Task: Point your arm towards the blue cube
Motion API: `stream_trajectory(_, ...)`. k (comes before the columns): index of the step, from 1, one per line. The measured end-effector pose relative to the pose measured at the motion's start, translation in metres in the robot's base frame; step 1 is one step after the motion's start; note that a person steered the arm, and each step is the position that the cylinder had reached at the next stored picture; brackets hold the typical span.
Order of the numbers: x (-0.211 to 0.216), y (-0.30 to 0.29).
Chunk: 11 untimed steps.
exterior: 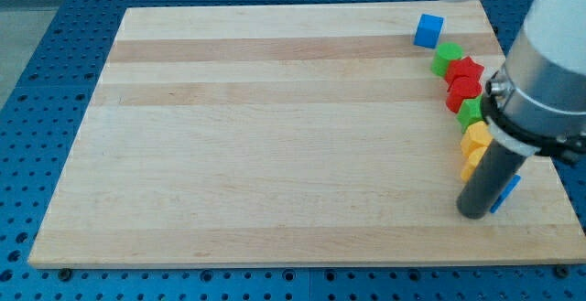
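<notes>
My tip [474,211], a bare rod with no gripper and holding nothing, rests on the counter [275,136] far below the blue cube [428,30], which lies toward the view's top, slightly left, beyond the curved row of blocks.

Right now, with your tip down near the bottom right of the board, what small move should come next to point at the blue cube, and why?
Probably slide my tip toward the view's top and slightly left. The blue cube sits near the top edge, while my tip is low on the wooden board, beside the yellow blocks. Keeping left of the red blocks and green blocks should avoid scattering them.
</notes>
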State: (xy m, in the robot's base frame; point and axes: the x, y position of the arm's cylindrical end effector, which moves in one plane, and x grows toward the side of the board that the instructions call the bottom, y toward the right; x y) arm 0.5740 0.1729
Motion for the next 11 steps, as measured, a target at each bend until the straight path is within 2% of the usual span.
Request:
stream_trajectory(1, -0.006, -0.071)
stream_trajectory(3, -0.114, -0.217)
stream_trajectory(4, -0.18, -0.236)
stream_trajectory(6, -0.294, -0.221)
stream_trajectory(7, -0.341, -0.179)
stream_trajectory(8, -0.362, -0.142)
stream_trajectory(11, -0.364, -0.025)
